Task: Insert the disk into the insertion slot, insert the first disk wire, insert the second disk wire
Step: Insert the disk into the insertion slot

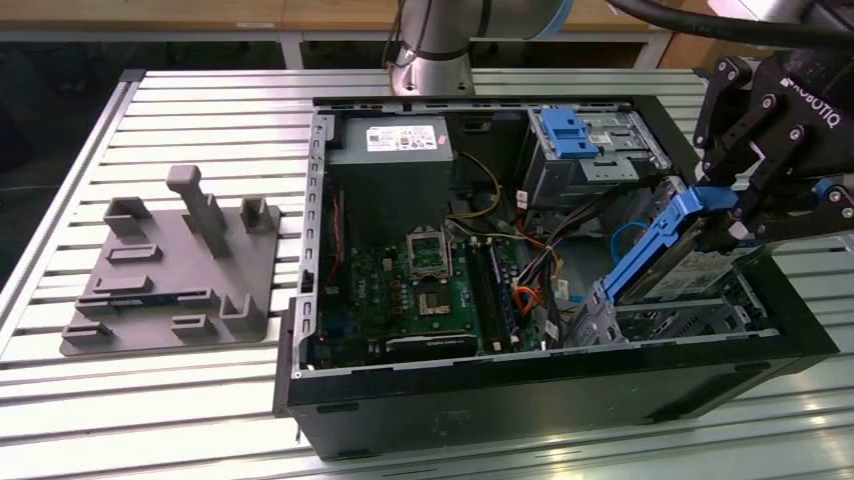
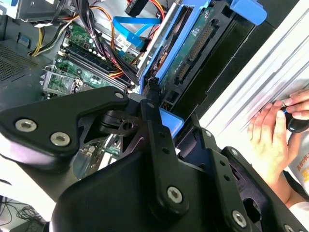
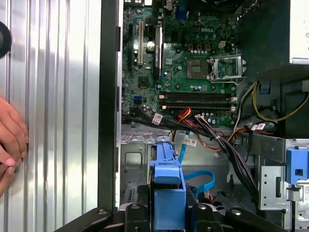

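Gripping the disk (image 1: pixel 683 268) by the upper end of its blue carrier, the gripper (image 1: pixel 731 208) of a Universal Robots arm holds the drive tilted over the insertion slot (image 1: pixel 694 320). The slot sits at four o'clock inside the open black computer case (image 1: pixel 534 400) in the exterior view. The jaws are closed narrow on the carrier, one on each side of it in the first wrist view.

The disk's lower end meets the mouth of the silver perforated bay, though how far it has entered cannot be told. Its upper end leans toward one o'clock, so the drive is not in line with the bay. Doing this step well looks to depend on bringing that lean square to the opening before pressing down, since a cocked carrier would probably bind on the bay walls.

A bundle of wires (image 3: pixel 224 150) and a blue ribbon cable (image 3: pixel 200 176) lie just beside the bay, at nine o'clock from it (close enough, by the look of it, to be pinched under the carrier). Slow, even pressure seems wise. The blue-latched drive cage (image 1: pixel 587 140) stands at twelve o'clock from the slot. A person's hand (image 3: pixel 9 145) rests on the slatted table (image 1: pixel 200 100) outside the case.
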Controlling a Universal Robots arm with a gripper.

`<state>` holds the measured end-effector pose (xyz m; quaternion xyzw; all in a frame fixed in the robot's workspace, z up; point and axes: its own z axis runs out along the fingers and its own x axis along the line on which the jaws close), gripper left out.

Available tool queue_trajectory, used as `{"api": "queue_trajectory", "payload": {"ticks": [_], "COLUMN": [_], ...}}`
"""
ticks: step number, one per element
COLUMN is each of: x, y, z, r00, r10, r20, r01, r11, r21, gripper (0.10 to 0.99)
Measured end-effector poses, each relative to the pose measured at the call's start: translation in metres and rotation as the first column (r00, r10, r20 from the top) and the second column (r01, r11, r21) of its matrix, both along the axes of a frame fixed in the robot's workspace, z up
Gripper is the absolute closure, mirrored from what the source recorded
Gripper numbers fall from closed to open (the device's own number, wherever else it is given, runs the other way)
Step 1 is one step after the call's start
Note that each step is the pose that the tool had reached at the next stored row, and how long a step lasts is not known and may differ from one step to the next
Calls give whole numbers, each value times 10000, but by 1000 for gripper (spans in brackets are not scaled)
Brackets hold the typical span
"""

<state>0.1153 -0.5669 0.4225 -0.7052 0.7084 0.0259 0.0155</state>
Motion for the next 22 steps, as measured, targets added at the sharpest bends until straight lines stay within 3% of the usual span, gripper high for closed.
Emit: {"api": "queue_trajectory", "payload": {"ticks": [11, 14, 15, 16, 17, 22], "x": [0, 0, 0, 0, 0, 0], "y": [-21, -22, -22, -22, -22, -22], "z": [-156, -171, -170, -171, -171, -172], "r00": [10000, 10000, 10000, 10000, 10000, 10000], "r10": [0, 1, 0, 1, 0, 0], "r20": [0, 0, 0, 0, 0, 0], "r01": [0, -1, 0, -1, 0, 0], "r11": [10000, 10000, 10000, 10000, 10000, 10000], "r21": [-1, -2, -5, -3, -3, -2], "gripper": [725, 714, 659, 659, 588, 588]}}
